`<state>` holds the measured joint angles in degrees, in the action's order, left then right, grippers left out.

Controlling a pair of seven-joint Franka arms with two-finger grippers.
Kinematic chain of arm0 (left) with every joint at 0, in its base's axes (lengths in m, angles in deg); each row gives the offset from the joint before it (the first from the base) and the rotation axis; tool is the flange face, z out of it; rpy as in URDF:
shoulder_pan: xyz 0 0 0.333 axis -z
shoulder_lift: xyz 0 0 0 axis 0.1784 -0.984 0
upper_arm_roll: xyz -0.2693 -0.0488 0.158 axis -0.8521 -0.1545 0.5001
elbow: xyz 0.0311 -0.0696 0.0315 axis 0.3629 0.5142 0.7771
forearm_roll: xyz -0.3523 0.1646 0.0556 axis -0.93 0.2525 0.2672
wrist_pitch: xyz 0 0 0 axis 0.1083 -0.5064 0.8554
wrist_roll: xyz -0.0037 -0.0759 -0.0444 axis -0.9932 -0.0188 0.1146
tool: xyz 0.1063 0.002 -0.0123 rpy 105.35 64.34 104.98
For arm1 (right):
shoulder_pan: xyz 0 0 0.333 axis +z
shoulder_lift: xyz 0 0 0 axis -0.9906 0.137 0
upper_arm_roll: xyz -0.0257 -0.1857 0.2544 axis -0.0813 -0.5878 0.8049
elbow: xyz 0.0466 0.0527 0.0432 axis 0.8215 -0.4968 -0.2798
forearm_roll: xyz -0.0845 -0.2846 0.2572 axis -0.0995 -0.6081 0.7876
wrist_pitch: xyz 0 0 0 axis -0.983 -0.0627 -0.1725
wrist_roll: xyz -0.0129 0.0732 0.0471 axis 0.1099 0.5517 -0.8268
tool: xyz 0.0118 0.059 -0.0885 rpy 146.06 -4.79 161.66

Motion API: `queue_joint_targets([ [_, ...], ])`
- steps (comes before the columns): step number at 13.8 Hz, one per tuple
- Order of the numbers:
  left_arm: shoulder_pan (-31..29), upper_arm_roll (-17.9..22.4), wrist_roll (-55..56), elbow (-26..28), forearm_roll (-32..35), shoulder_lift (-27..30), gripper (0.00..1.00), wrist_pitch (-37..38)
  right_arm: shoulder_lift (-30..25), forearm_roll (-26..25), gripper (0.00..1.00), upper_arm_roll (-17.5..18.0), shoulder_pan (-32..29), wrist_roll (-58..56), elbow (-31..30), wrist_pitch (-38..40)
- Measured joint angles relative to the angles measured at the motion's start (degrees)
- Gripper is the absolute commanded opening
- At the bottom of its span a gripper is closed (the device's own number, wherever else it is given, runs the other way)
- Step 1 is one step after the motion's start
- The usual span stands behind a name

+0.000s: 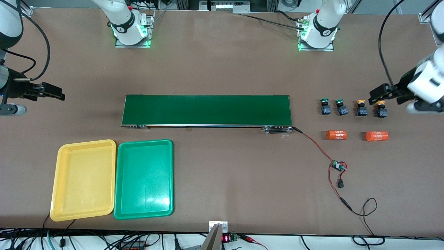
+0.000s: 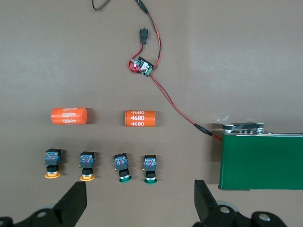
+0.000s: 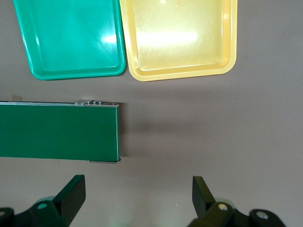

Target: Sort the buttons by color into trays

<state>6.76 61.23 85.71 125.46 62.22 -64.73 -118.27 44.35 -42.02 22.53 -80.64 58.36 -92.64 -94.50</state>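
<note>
I am a pair of arms at a brown counter. My left tool hangs in the air over the counter at the left arm's end, just beside the row of buttons, its 2 fingers spread wide apart and holding nothing. My right tool hangs over bare counter at the right arm's end, fingers also wide apart and empty.

4 buttons stand in a row on the counter, between the belt and my left tool, none touching another. From the belt outward they are a green button, a 2nd green button, a yellow button and a 2nd yellow button. Each has a round cap on a black body.

Nearer the front camera than the buttons lie 2 orange cylinders on their sides, well apart, with white numbers. A red and black cable runs from the belt's end to a small circuit board.

The long dark green belt lies across the middle of the counter. Nearer the camera, toward the right arm's end, sit 2 trays side by side and touching: a yellow tray at the outer end and a green tray next to it.
</note>
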Motion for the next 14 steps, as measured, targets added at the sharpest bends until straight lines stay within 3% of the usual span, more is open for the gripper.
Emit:
queue_joint_targets([
  [3, 0.0, -0.1, 0.0, -0.1, 0.0, -6.8, 1.00, -2.0, -1.3, 0.0, 1.00, -0.4, -0.2, 0.0, -3.4, -0.9],
  [9, 0.0, -0.4, -0.8, -0.1, 0.0, -16.0, 1.00, -6.6, -11.1, 0.0, 1.00, -0.5, -1.2, 0.0, -19.6, -9.7],
  [14, -0.4, -0.3, -22.5, -0.1, 0.0, -20.2, 1.00, -11.3, -18.0, 0.0, 1.00, -0.3, -1.2, 0.0, -31.2, -15.9],
])
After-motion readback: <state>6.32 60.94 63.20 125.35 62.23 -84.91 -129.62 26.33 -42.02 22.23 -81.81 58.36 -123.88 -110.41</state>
